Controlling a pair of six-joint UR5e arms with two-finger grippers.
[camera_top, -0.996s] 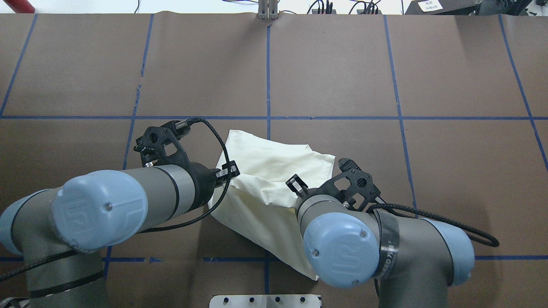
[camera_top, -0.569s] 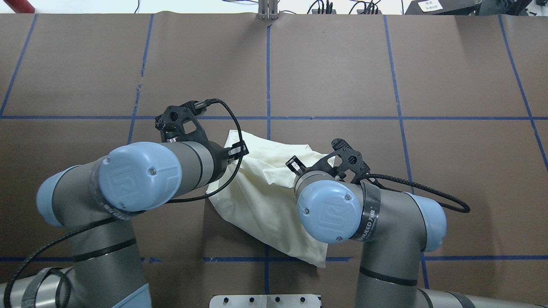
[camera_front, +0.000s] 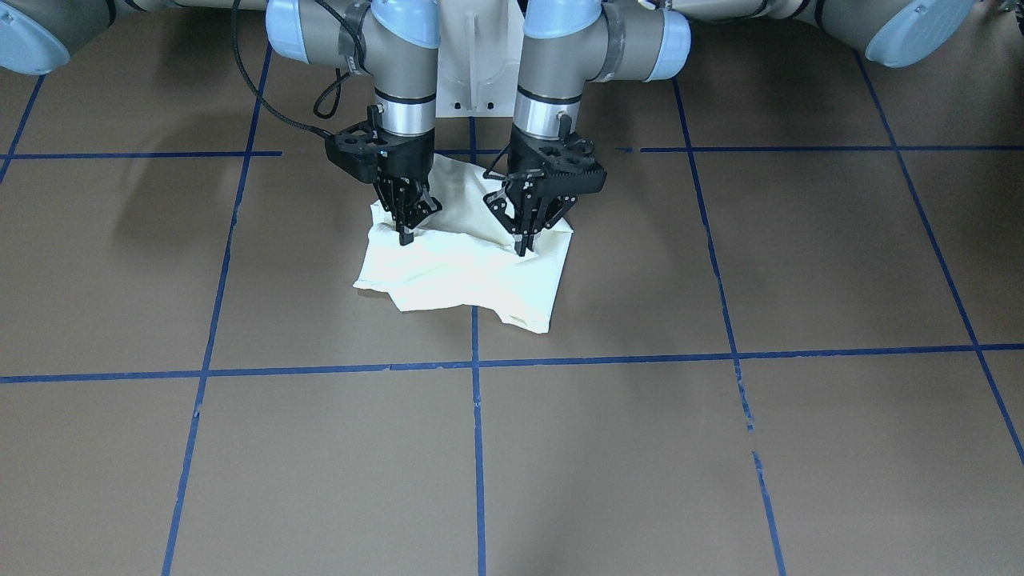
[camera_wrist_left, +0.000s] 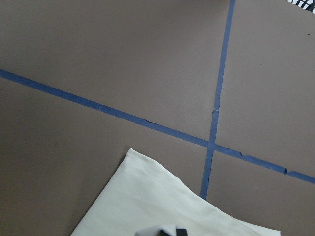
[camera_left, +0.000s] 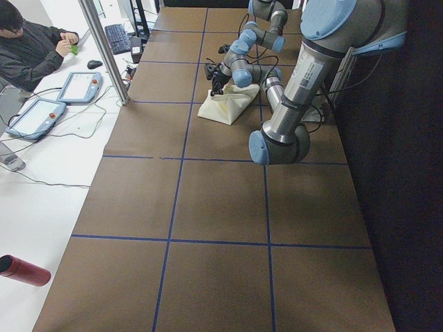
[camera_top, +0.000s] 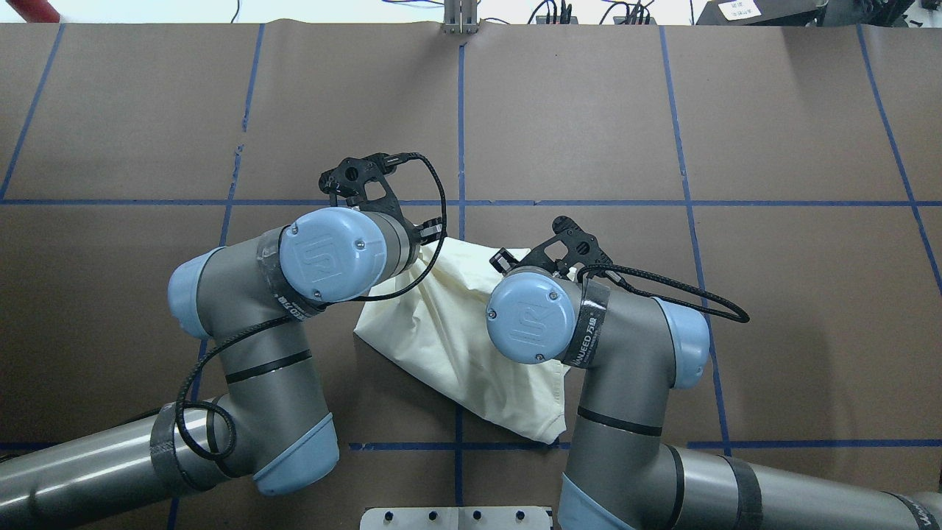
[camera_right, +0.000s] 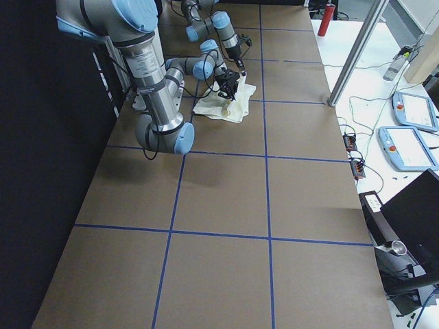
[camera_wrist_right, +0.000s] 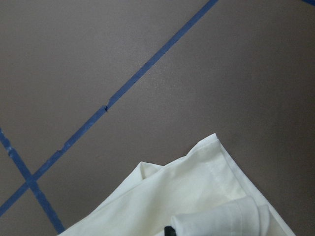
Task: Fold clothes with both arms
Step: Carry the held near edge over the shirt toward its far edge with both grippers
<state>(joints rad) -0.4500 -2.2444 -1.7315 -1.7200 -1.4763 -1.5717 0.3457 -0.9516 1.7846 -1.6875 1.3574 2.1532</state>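
The clothes are one cream-white T-shirt [camera_front: 472, 276], bunched and partly folded on the brown table, plain side showing. My left gripper [camera_front: 523, 244] points down at the shirt's robot-side edge, shut on a pinch of fabric. About a hand's width beside it, my right gripper [camera_front: 406, 234] is shut on the same edge. Seen from overhead, both wrists cover the grippers and the T-shirt [camera_top: 449, 335] spreads between the arms. Each wrist view shows a corner of cloth [camera_wrist_left: 147, 206] [camera_wrist_right: 202, 196] over the table. The print is hidden.
Blue tape lines [camera_front: 475, 364] divide the brown table into squares. The white pedestal base [camera_front: 480, 56] stands behind the arms. A person [camera_left: 31, 48] sits at a white side desk with tablets [camera_left: 79, 86]. A red cylinder [camera_left: 24, 271] lies near that desk's end.
Both arms have swung forward, away from the base, carrying the held edge of the shirt over its far part. The shirt now lies more bunched between them.
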